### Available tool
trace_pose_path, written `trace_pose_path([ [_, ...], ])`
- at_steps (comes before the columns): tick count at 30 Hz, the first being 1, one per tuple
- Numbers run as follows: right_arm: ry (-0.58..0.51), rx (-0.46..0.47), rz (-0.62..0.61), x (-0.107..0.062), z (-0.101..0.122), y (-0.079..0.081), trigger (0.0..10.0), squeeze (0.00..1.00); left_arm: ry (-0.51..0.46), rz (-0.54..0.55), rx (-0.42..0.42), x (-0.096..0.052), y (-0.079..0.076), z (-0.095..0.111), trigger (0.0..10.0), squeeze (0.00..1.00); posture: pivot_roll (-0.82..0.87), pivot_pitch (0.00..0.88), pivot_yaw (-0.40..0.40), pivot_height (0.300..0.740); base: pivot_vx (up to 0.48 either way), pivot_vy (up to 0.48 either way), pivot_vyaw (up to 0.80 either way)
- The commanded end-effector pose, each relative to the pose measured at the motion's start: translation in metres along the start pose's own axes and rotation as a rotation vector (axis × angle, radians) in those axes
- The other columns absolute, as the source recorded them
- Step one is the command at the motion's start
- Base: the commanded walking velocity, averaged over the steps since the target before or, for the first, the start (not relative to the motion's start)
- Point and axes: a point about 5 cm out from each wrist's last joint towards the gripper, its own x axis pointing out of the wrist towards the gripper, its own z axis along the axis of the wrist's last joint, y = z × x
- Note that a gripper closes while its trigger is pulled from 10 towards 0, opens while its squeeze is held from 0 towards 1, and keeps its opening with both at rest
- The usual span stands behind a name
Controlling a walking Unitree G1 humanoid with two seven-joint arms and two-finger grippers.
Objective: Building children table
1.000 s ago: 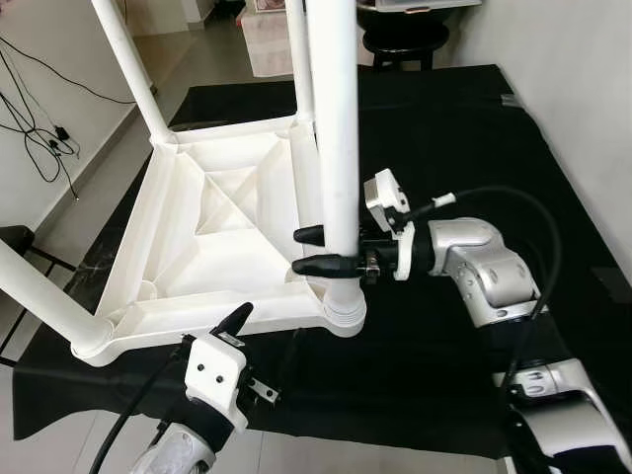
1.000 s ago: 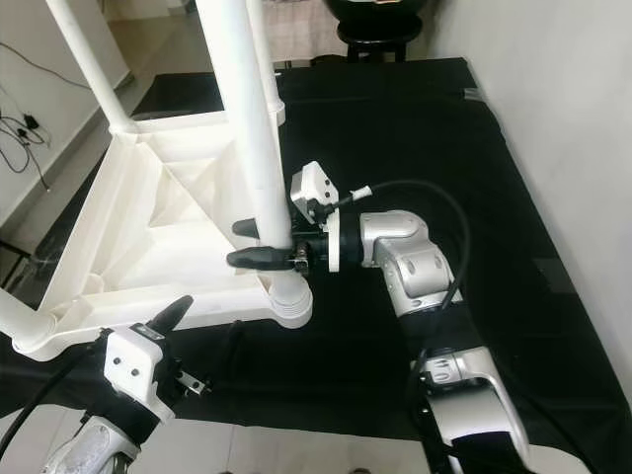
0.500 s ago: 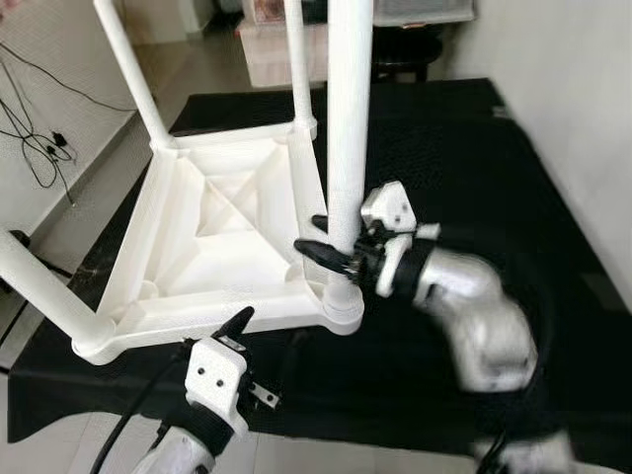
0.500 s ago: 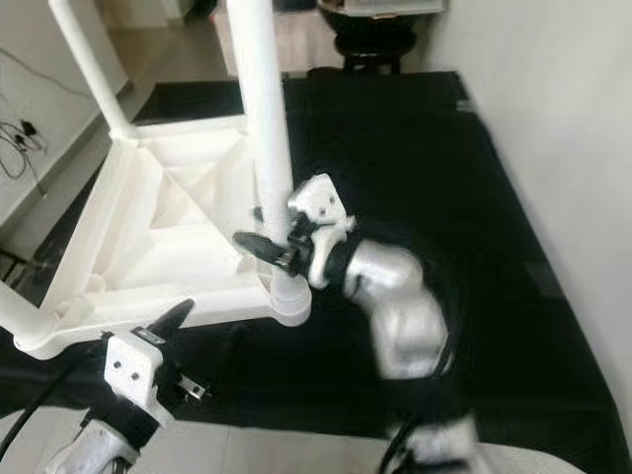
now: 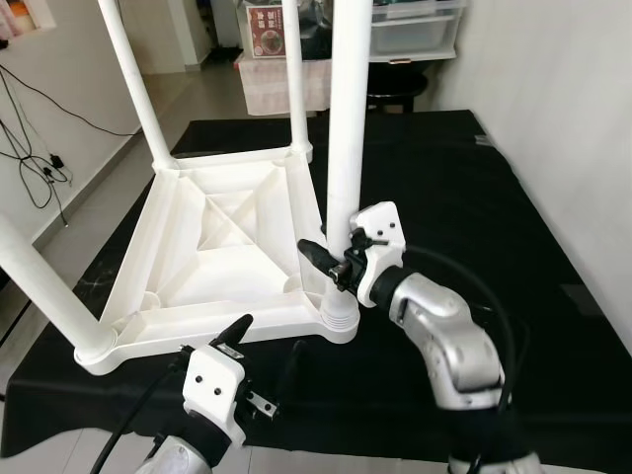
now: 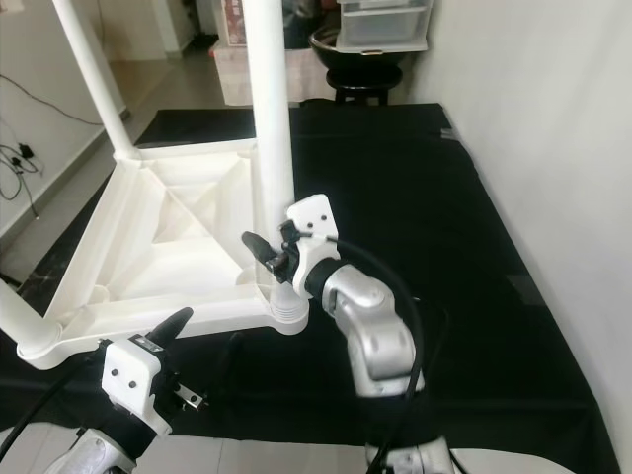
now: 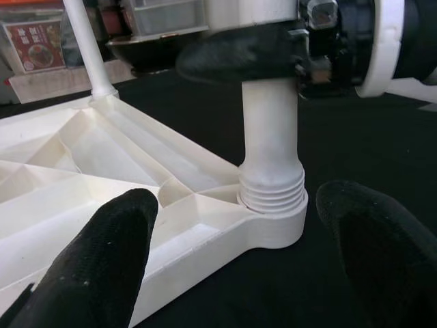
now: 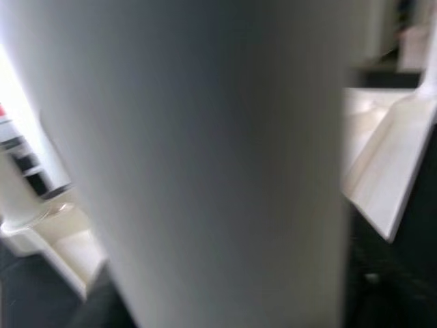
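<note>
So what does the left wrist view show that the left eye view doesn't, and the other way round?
Left wrist view: the screw threads at the foot of the near table leg, standing above the corner socket of the upturned tabletop.

Left eye view: the two legs on the left, and the left gripper hovering open before the table's near edge.

Both: the right gripper clasped around that leg low down.

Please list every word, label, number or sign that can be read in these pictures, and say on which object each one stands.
Red label on the box behind the upturned white table: print and a round picture, too small to read.
The same red label in the left wrist view: a few light characters, too blurred to read.
White leg, right gripper, left gripper, black mat: no text.
</note>
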Motion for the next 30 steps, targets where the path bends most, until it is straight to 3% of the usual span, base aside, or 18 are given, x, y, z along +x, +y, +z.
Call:
trace_pose_path([
  [1, -0.049, -0.011, 0.167, 0.002, 0.013, 0.004, 10.0, 1.0, 0.018, 0.005, 0.0, -0.001, 0.0, -0.005, 10.0, 0.0, -0.05, 0.133, 0.054, 0.74, 0.0, 0.0, 0.0],
  [4, -0.048, -0.051, 0.277, -0.001, 0.023, 0.01, 10.0, 1.0, 0.017, 0.004, -0.001, -0.001, 0.0, -0.005, 10.0, 0.0, -0.05, 0.134, 0.054, 0.74, 0.0, 0.0, 0.0],
  [5, -0.03, -0.1, 0.374, -0.002, 0.028, 0.011, 10.0, 1.0, 0.016, 0.006, -0.001, 0.0, 0.0, -0.005, 10.0, 0.0, -0.05, 0.133, 0.055, 0.74, 0.0, 0.0, 0.0],
  [9, -0.011, -0.148, 0.478, -0.003, 0.029, 0.011, 10.0, 1.0, 0.016, 0.007, 0.0, 0.0, 0.0, -0.005, 10.0, 0.0, -0.05, 0.134, 0.055, 0.74, 0.0, 0.0, 0.0],
  [10, 0.002, -0.177, 0.559, -0.002, 0.032, 0.011, 10.0, 0.0, 0.016, 0.007, 0.0, 0.0, 0.0, -0.005, 10.0, 0.0, -0.05, 0.134, 0.055, 0.74, 0.0, 0.0, 0.0],
  [11, 0.002, -0.177, 0.559, -0.002, 0.032, 0.011, 10.0, 0.0, 0.016, 0.007, 0.0, 0.0, 0.0, -0.005, 10.0, 0.0, -0.05, 0.134, 0.055, 0.74, 0.0, 0.0, 0.0],
  [12, 0.016, -0.21, 0.691, 0.002, 0.039, 0.009, 10.0, 0.0, 0.016, 0.008, 0.001, 0.0, 0.0, -0.005, 10.0, 0.0, -0.04, 0.133, 0.052, 0.74, 0.0, 0.0, 0.0],
  [20, 0.05, -0.218, 0.829, 0.012, 0.047, 0.005, 10.0, 0.0, 0.017, 0.011, 0.004, -0.001, -0.001, -0.005, 10.0, 0.0, -0.03, 0.136, 0.05, 0.74, 0.0, 0.0, 0.0],
  [21, 0.056, -0.216, 0.847, 0.012, 0.047, 0.005, 3.1, 0.0, 0.017, 0.011, 0.004, -0.001, -0.001, -0.005, 10.0, 0.0, -0.03, 0.137, 0.05, 0.74, 0.0, 0.0, 0.0],
  [22, 0.06, -0.214, 0.864, 0.012, 0.047, 0.004, 0.0, 0.0, 0.017, 0.012, 0.004, -0.001, -0.001, -0.005, 10.0, 0.0, -0.03, 0.138, 0.05, 0.74, 0.0, 0.0, 0.0],
  [30, 0.069, -0.208, 0.913, 0.01, 0.048, 0.0, 0.0, 0.0, 0.016, 0.011, 0.003, -0.001, -0.002, -0.004, 10.0, 0.0, -0.03, 0.139, 0.054, 0.74, 0.0, 0.0, 0.0],
])
